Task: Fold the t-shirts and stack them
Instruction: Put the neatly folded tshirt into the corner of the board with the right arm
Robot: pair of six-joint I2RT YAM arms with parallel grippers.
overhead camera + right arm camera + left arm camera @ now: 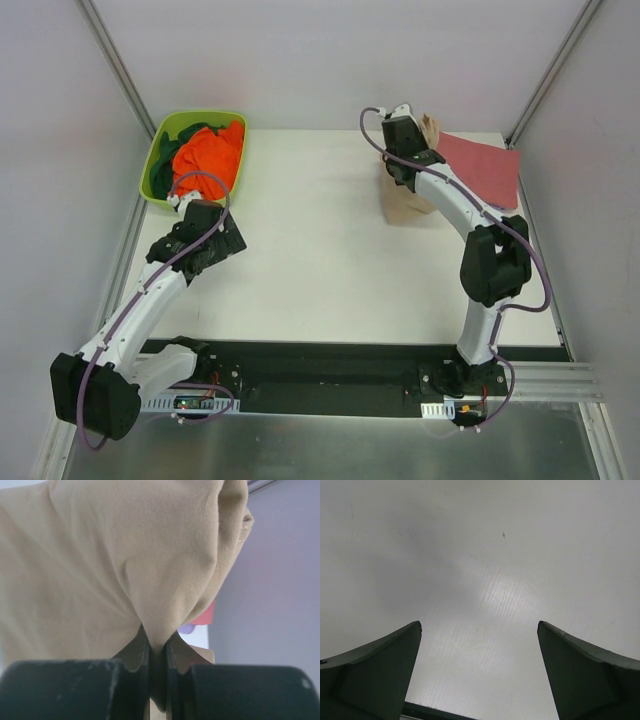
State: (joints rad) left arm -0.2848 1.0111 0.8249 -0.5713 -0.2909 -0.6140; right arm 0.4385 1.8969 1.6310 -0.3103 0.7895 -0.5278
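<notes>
White table top, pale walls on three sides, black rail along the lower edge.

Item 1: tan-beige soft cloth t-shirt, upper right of centre, pinched at a fold by my right gripper; bunched, creased, lower part resting on the table.

Item 2: dusty red cloth t-shirt, folded flat, upper right, just beside item 1.

Item 3: lime-green plastic tub, upper left, holding a crumpled bright orange t-shirt and a dark green t-shirt.

Item 4: my left gripper, jaws wide apart over bare table.
</notes>
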